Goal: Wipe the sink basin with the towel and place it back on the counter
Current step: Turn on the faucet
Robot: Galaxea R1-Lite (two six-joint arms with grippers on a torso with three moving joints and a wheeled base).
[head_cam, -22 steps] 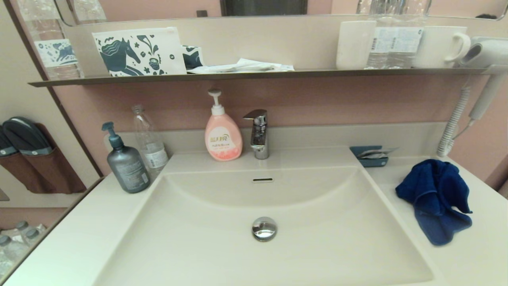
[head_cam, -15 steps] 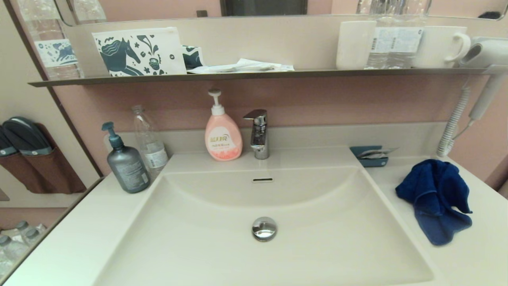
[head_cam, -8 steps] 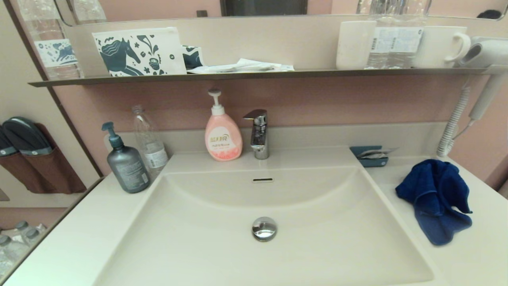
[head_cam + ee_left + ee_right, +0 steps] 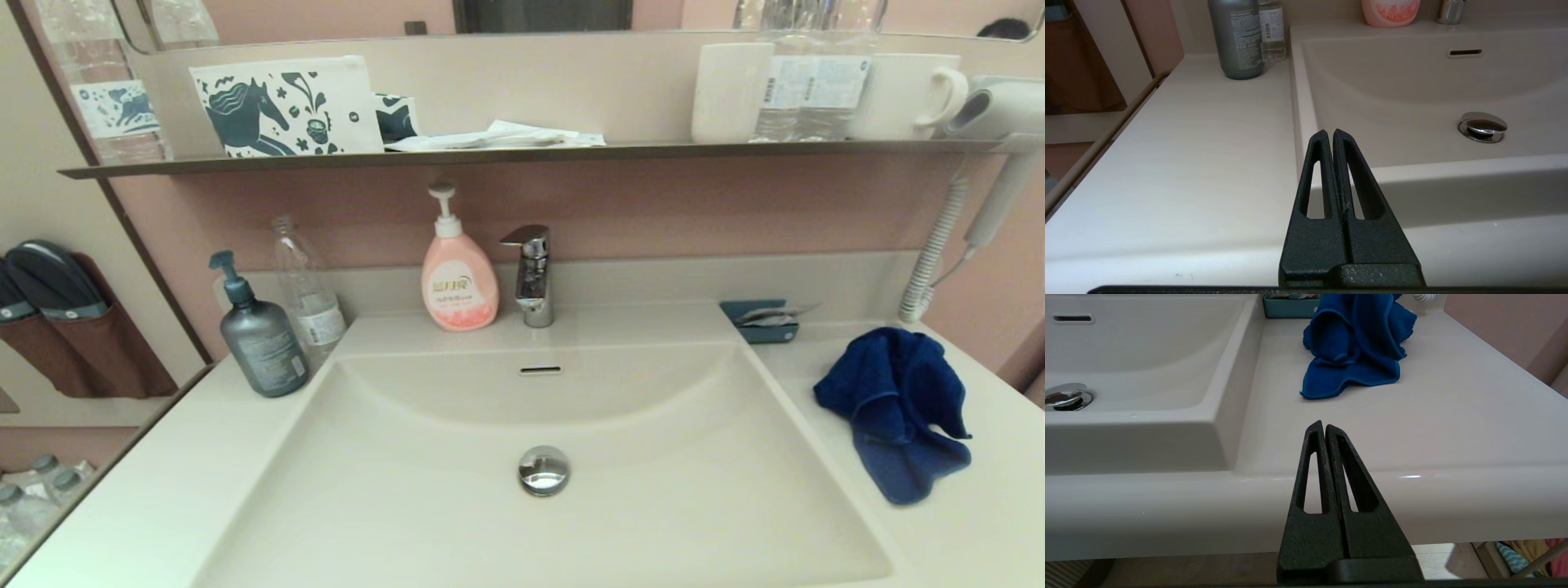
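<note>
Blue towel waits on the counter, both grippers closed and empty

Royal-blue, rumpled terry-cloth towel lies in a loose heap on the smooth off-white counter, to the robot's right of the large rectangular glossy off-white sink basin. It sits close to the basin's edge, likely so an arm can lift it straight across. Behind it, near the low back edge, is a small teal-blue tray. Nothing lies in the basin; only its round chrome drain plug and slot overflow show.

Neither arm appears in the head view. From the right wrist view, the black right gripper hangs at the counter's front edge, its 2 fingers pressed together and holding nothing, pointed toward the towel, which is well apart from it. From the left wrist view, the black left gripper is likewise pressed closed and empty, parked at the front edge on the basin's left side, aimed past the rim.

A grey pump bottle, a clear plastic bottle, a pink soap dispenser and a chrome tap stand behind the basin, out of the wiping path.

Judging from this, wiping has not begun. The right gripper looks best placed to go first; it would need to spread its fingers before reaching the cloth
</note>
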